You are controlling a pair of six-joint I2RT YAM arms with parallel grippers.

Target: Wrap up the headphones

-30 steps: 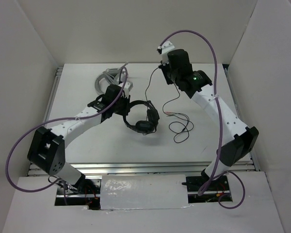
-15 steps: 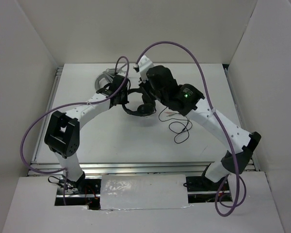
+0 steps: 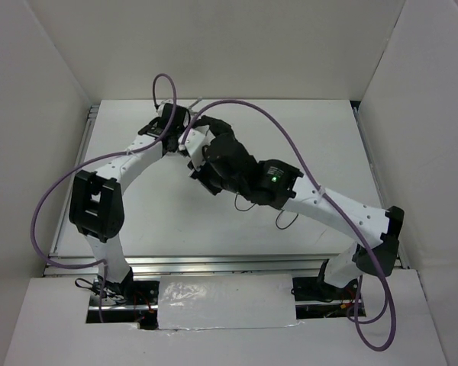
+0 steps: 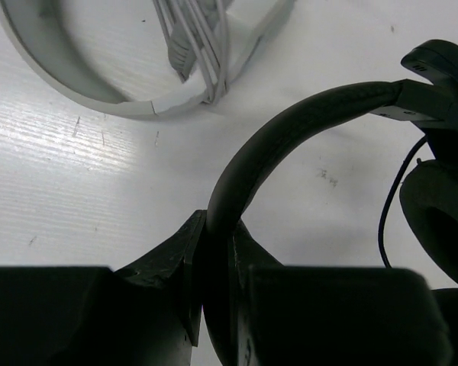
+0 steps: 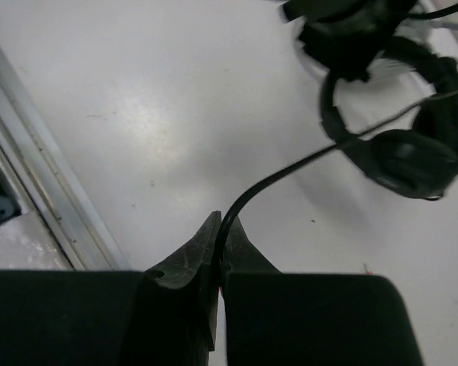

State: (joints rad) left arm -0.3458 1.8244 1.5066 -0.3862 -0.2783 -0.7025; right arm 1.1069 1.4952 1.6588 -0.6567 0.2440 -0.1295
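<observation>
My left jaws are clamped shut on the headband of the headphones, which sit just beside a second, pale headset, on its right side. I cannot tell whether the earcups touch the table. My right jaws are pinched shut on the cable, farther from the pale headset, and the cable runs nearly straight back to the earcups. As I judge it, that tautness is the danger. One hard pull could drag the thin cable out of my right jaws, twist the headband in my left, or strain the cable where it enters the earcup. My arms also cross close over the headphones, so a wide wrapping sweep might knock them together or snag the cable on the pale headset.
</observation>
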